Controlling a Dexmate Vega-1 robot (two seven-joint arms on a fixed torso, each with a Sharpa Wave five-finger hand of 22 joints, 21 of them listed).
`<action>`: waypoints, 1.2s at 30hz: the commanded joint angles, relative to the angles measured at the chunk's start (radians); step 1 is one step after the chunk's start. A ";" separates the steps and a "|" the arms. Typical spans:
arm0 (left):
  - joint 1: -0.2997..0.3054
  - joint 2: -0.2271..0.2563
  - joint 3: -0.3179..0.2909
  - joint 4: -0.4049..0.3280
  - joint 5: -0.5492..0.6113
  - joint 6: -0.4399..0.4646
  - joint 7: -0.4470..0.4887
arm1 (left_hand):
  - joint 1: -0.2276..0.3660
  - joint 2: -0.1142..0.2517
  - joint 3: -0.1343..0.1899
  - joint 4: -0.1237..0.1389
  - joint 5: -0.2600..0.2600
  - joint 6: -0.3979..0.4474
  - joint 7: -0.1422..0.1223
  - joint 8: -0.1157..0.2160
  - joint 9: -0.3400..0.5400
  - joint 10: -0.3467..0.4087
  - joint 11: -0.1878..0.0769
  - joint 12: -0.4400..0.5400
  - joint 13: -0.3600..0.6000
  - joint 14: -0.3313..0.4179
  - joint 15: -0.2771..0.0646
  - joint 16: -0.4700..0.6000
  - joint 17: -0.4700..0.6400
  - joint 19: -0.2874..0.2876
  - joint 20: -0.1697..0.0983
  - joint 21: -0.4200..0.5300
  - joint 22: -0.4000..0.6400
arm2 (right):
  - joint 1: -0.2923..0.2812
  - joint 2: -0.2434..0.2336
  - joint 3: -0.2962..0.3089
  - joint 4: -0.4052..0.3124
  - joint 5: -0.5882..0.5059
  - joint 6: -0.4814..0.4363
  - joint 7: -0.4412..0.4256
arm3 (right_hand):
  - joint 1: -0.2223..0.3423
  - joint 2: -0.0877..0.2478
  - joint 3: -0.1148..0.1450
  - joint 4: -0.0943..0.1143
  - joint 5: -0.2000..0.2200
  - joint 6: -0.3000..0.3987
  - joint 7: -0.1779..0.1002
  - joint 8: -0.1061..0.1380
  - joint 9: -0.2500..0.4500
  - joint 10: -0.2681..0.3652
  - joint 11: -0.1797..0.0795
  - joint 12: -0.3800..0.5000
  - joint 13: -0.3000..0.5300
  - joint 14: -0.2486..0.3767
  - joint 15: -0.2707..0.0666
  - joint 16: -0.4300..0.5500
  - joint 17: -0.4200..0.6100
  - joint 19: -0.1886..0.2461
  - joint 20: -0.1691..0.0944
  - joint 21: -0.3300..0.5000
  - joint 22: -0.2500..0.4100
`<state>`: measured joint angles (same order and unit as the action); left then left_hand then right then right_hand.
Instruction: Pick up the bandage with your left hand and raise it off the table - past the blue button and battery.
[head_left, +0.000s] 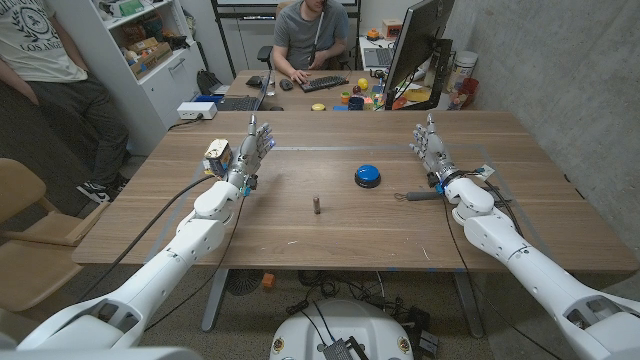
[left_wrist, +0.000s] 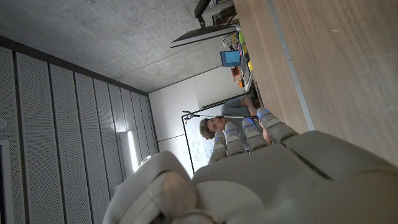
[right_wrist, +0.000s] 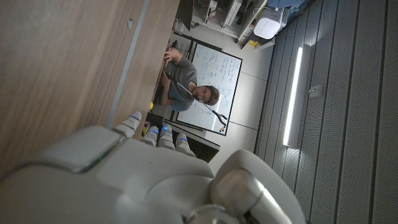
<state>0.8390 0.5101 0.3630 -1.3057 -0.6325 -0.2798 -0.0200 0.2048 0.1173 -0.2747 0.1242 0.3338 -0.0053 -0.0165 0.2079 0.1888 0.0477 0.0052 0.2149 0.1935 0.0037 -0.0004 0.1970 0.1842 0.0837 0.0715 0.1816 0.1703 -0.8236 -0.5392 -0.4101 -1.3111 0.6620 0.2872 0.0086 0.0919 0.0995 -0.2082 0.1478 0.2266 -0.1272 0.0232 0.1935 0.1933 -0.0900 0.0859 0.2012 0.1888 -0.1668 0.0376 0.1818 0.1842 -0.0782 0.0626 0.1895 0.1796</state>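
Blue button (head_left: 368, 176) sits mid-right on the wooden table (head_left: 300, 230). Battery (head_left: 317, 205), small upright cylinder, near the button on its L-hand side, closer to robot. Bandage: can't tell where it is. L hand (head_left: 252, 150) well apart from button, fingers (head_left: 262, 135) spread, grasping nothing. R hand (head_left: 432, 148) near button on other side, fingers released, nothing held. Small dark item (head_left: 418, 196) by R wrist.

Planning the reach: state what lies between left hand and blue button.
Head view: bare table between left hand and blue button; battery stands off that line.
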 joint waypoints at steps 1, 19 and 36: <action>0.007 -0.007 -0.024 -0.019 0.028 0.025 0.007 | 0.010 0.001 -0.007 0.000 0.004 0.003 -0.007 0.006 0.004 0.009 0.000 0.005 0.005 -0.006 0.005 0.005 0.005 0.008 0.001 0.006 0.002 | 0.035 -0.069 -0.092 -0.012 0.069 0.027 -0.048 | 0.002 0.026 -0.007 0.001 0.006 -0.006 0.000 0.004 0.003 -0.002 0.006 0.006 0.001 -0.033 0.001 0.007 0.004 -0.011 -0.002 0.007 0.005; 0.072 0.091 -0.051 -0.259 0.129 0.187 0.121 | 0.015 0.003 -0.004 -0.001 0.001 0.010 -0.001 0.006 0.004 0.019 0.001 0.006 0.005 -0.006 0.010 0.005 0.005 0.013 0.005 0.008 0.002 | 0.084 -0.156 -0.220 -0.017 0.142 0.077 -0.107 | 0.001 0.026 -0.006 0.001 0.005 -0.007 0.000 0.004 0.003 -0.003 0.007 0.006 0.001 -0.033 0.001 0.007 0.004 -0.012 -0.001 0.007 0.005; 0.083 0.305 -0.030 -0.473 0.358 0.331 0.178 | 0.019 0.003 -0.003 -0.002 -0.002 0.005 0.003 0.003 0.005 0.011 0.009 0.001 0.005 -0.010 0.016 0.003 0.005 0.016 0.006 0.009 0.002 | 0.123 -0.187 -0.299 -0.001 0.179 0.097 -0.133 | 0.001 0.026 -0.006 0.001 0.005 -0.008 0.002 0.004 0.003 -0.004 0.004 0.006 0.001 -0.035 0.002 0.007 0.004 -0.013 -0.001 0.008 0.005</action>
<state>0.9084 0.6442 0.3158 -1.6084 -0.3982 -0.0327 0.1253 0.2140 0.1186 -0.2746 0.1241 0.3338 -0.0014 -0.0126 0.2079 0.1885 0.0546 0.0093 0.2148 0.1932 -0.0060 0.0093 0.1969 0.1840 0.0909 0.0789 0.1853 0.1700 -0.7232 -0.7017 -0.6623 -1.3173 0.8079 0.3646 -0.0970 0.0941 0.1017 -0.2081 0.1477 0.2266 -0.1270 0.0232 0.1935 0.1931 -0.0898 0.0857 0.2012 0.1885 -0.1664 0.0373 0.1817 0.1839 -0.0780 0.0626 0.1895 0.1793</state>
